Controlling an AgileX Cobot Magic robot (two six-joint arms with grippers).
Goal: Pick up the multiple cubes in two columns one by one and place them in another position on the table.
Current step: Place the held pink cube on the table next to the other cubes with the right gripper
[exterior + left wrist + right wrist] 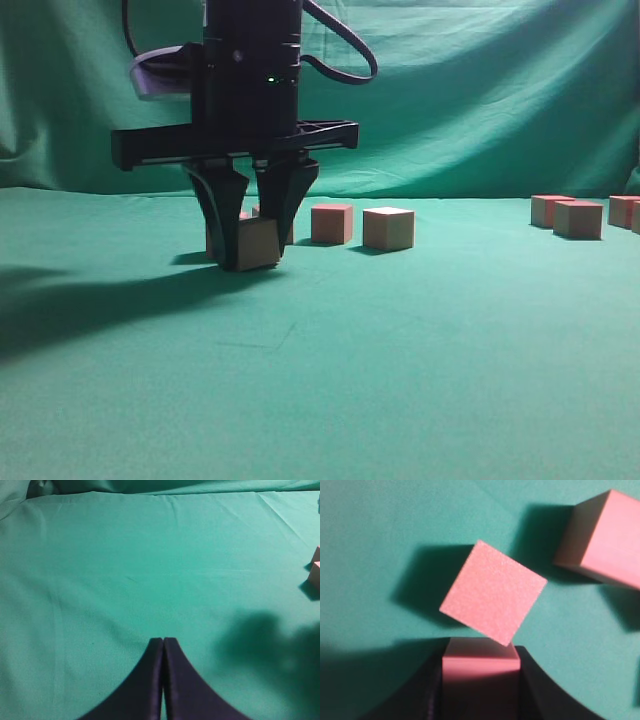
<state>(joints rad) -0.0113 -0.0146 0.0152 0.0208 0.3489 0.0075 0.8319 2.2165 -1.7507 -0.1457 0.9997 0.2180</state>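
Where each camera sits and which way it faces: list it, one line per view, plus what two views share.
Exterior: low, at object height, looking along the table at the cubes and the right gripper.
Left wrist: on the left arm, looking down at bare cloth; shut left gripper at the bottom edge.
Right wrist: straight down on a gripped cube, fingers beside it.
Shared: exterior and right wrist both show the gripped cube.

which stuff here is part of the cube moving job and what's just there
Part of the job:
- held cube between the right gripper fingers
- cube behind it
- two cubes beside it
- cubes at far right
- table

Just there:
- green backdrop cloth
- left gripper, shut on nothing, over bare cloth
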